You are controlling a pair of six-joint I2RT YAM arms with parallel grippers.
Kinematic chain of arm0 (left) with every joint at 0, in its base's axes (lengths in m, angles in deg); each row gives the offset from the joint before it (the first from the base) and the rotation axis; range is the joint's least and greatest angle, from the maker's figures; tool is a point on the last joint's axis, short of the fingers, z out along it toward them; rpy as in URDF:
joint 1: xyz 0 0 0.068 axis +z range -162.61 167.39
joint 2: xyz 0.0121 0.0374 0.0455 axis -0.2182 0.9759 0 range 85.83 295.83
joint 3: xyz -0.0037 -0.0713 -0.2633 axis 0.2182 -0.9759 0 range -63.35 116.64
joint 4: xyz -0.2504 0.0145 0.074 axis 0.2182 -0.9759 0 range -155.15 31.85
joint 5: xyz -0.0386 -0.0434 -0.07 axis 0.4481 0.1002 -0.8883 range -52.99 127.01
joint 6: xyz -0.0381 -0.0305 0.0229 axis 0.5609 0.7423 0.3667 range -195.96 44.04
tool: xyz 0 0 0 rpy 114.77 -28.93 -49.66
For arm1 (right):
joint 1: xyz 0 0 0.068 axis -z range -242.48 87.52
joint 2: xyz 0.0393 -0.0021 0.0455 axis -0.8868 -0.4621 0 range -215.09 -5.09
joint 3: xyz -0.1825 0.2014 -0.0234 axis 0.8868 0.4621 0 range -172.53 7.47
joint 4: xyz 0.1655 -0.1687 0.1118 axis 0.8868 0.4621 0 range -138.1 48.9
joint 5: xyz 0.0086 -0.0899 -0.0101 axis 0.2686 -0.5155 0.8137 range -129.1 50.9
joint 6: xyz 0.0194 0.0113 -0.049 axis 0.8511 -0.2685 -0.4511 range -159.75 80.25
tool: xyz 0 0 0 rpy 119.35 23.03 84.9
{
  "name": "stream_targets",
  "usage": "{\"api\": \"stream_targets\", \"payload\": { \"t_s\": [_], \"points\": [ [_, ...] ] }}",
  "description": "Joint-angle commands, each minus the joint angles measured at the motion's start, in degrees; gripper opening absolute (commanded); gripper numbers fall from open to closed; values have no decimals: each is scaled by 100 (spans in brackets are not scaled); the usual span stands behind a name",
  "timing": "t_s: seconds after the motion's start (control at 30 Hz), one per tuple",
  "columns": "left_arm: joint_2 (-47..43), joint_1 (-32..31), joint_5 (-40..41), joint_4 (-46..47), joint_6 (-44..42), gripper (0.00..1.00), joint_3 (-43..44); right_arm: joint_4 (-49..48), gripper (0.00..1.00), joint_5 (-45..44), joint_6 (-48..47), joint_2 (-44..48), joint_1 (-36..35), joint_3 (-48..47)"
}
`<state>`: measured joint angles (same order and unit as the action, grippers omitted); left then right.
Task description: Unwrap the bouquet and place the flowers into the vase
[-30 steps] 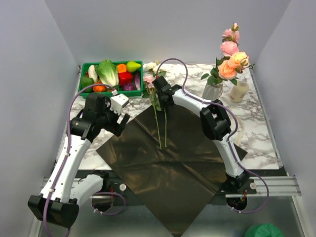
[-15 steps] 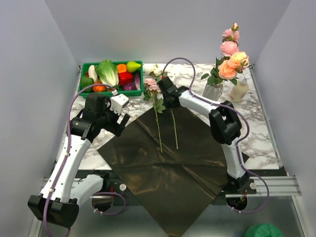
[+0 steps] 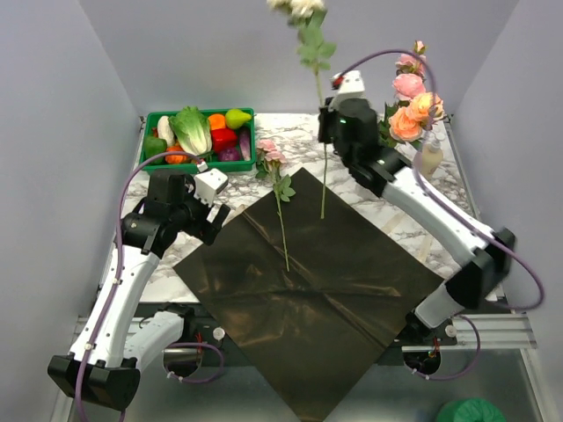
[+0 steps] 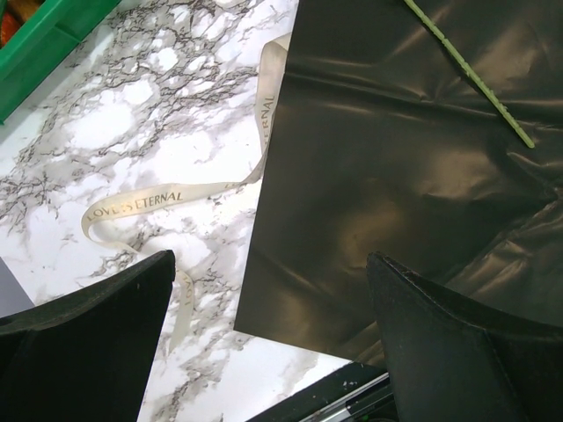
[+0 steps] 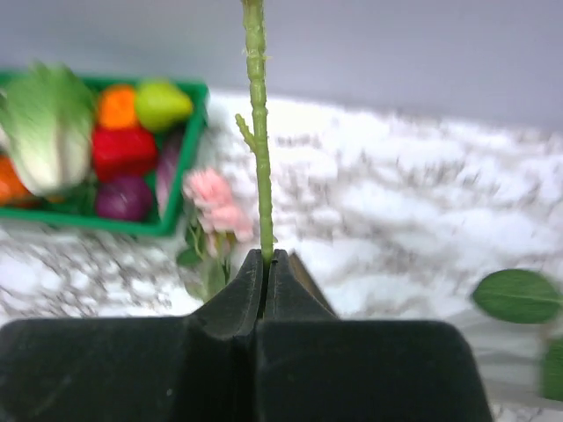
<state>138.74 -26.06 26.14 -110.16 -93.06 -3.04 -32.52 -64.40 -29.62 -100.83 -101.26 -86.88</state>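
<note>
The bouquet is undone: its dark paper (image 3: 308, 281) lies flat on the table, and a cream ribbon (image 4: 264, 114) lies beside it. My right gripper (image 3: 326, 132) is shut on the green stem (image 5: 256, 132) of a cream rose (image 3: 299, 7) and holds it upright, high above the paper's far corner. One pink rose (image 3: 268, 151) still lies on the paper. Other flowers (image 3: 409, 105) stand at the back right; the vase is hidden behind my right arm. My left gripper (image 4: 271, 264) hovers open over the paper's left edge, holding nothing.
A green crate (image 3: 252, 141) of toy vegetables sits at the back left. A small cream bottle (image 3: 430, 156) stands at the back right by the roses. The marble table's near edge shows under the left gripper.
My right gripper has shut on the cream rose's stem and lifted it off the paper, swinging up and to the right. The left arm has stayed put.
</note>
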Motion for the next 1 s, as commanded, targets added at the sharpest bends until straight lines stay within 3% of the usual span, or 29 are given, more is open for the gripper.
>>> {"api": "stream_targets", "payload": {
  "t_s": [0.0, 0.17, 0.37, 0.67, 0.97],
  "points": [
    [-122, 36, -20, -46, 49, 99, 130, -3136, 1, -361, -1538, 1487, -68, 925],
    [-131, 36, -64, 15, 84, 99, 68, -4103, 1, -783, -3507, 1568, -68, 435],
    [-131, 36, -38, 7, 76, 99, 103, -6238, 1, -889, -5116, 1621, 55, 1058],
    [-158, 36, 24, -2, -39, 99, 77, -7172, 1, -950, -5741, 1313, 494, 1304],
    [-114, 36, 15, 24, -82, 99, 95, -7296, 1, -1073, -5197, 1190, 872, 1700]
  ]
}}
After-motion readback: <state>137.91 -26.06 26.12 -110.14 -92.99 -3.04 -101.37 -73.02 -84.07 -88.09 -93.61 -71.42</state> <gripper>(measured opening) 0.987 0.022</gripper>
